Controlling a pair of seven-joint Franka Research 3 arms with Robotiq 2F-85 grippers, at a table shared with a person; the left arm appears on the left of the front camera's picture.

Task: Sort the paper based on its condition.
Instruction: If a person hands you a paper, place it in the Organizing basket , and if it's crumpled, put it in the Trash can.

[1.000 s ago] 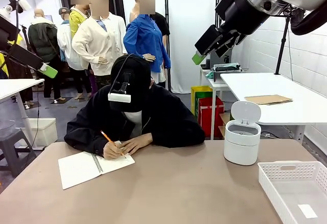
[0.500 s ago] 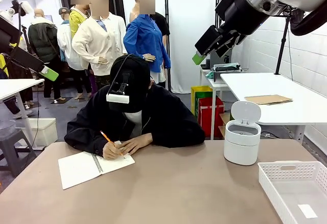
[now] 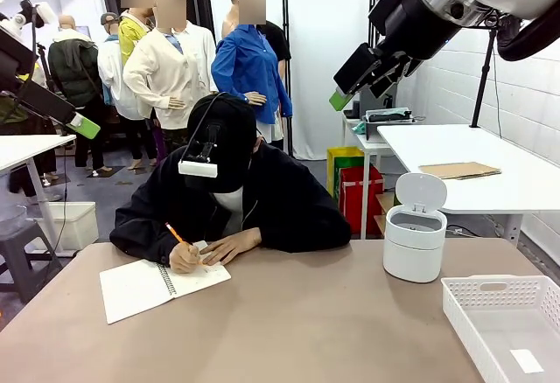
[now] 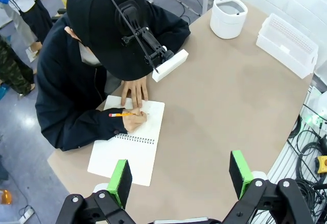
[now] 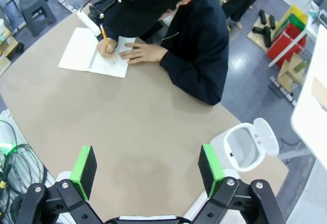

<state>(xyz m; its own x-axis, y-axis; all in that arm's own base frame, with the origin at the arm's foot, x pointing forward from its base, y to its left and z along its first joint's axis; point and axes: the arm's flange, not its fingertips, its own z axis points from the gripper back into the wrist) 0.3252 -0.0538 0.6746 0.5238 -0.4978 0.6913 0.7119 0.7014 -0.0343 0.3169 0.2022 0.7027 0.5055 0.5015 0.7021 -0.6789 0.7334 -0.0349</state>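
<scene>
Tan tabletop (image 3: pixel 306 322) holds a white spiral notebook (image 3: pixel 140 288); high above it, left gripper (image 4: pixel 179 175) and right gripper (image 5: pixel 147 165) hover, fingers spread apart.

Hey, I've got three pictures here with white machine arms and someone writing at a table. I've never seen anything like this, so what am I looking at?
These are two robot arms sharing a brown table with a person. One picture is taken from between the arms, looking across the table at the person. The other two come from cameras on the arms' wrists, looking down from above. The green-tipped black fingers at the bottom of those belong to the left claw and the right claw. Both claws are open, hold nothing and hang high over the table. On the table are an open spiral notebook, a small white bin with its lid up, and a white basket. The person's hand holds an orange pencil on the page, and the other hand rests beside it.
</scene>
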